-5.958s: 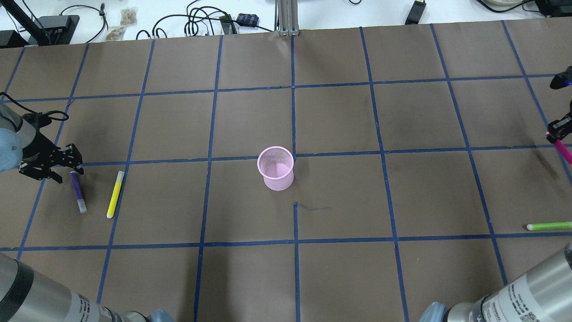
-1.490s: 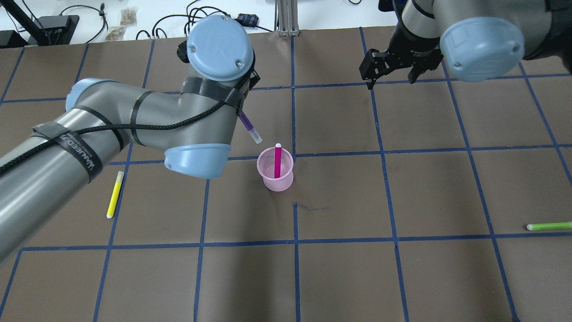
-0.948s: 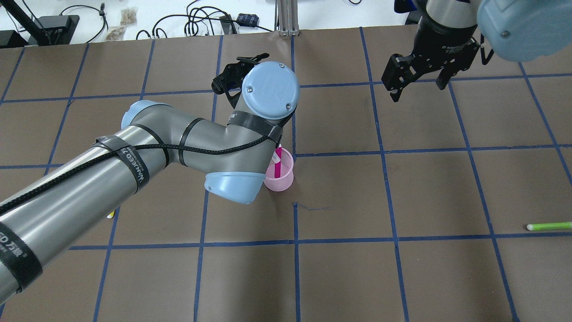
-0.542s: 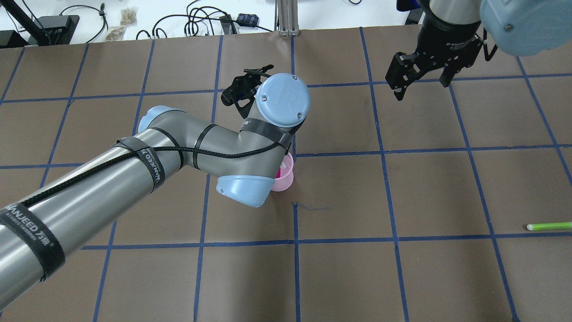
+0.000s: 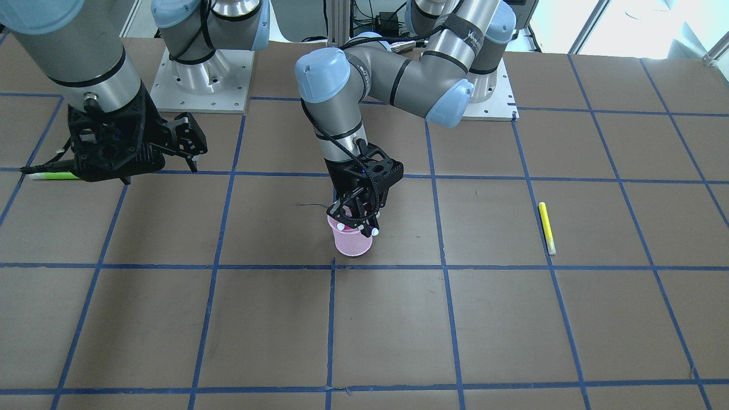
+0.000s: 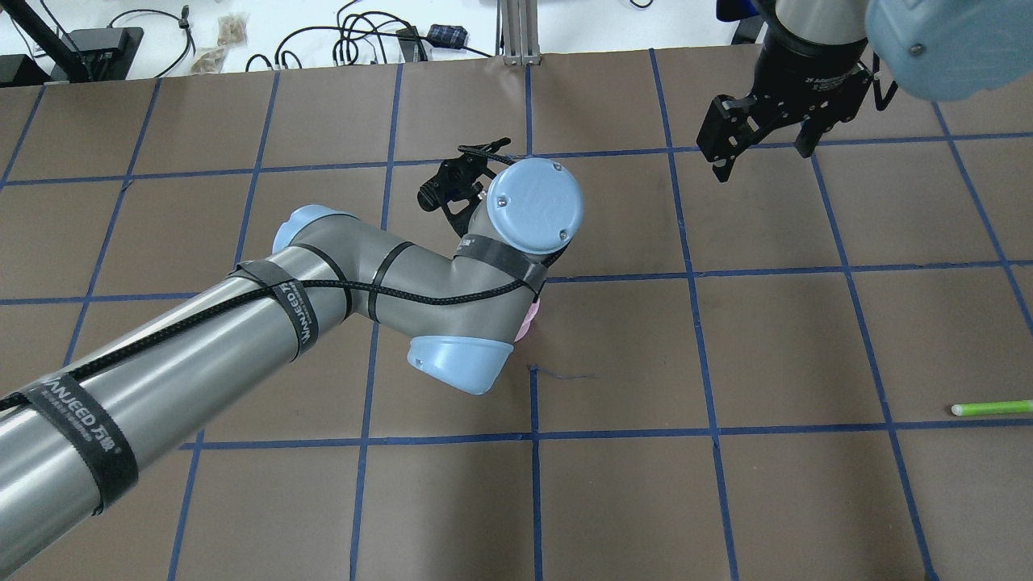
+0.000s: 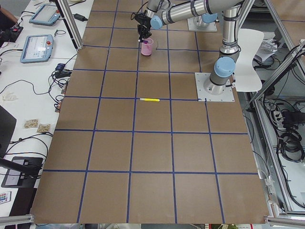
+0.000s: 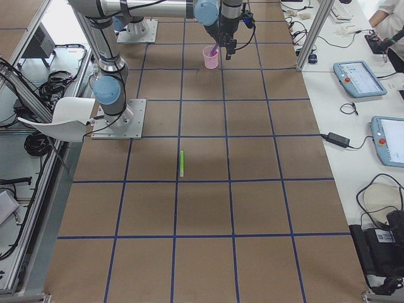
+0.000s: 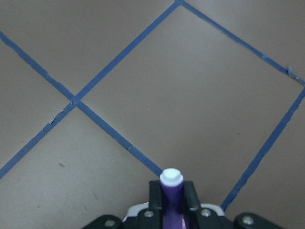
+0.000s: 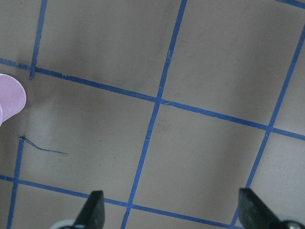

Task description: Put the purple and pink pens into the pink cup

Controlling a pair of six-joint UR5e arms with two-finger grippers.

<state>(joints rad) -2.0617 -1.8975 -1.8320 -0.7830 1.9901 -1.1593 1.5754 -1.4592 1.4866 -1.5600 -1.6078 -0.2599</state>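
Observation:
The pink mesh cup stands mid-table; it also shows in the exterior left view and the exterior right view. The pink pen leans inside it, white tip up. My left gripper hangs right over the cup's rim, shut on the purple pen, whose white end sticks out past the fingers. I cannot tell whether that end is inside the cup. In the overhead view my left arm covers all of the cup but a sliver. My right gripper is open and empty, far back right.
A yellow pen lies on the table on my left side. A green pen lies near the right edge. Blue tape lines grid the brown table. Cables and boxes sit beyond the far edge.
My left arm has carried the purple pen from the far left to above the cup, now covering it. My right gripper has left the pink pen in the cup and drawn back, open.

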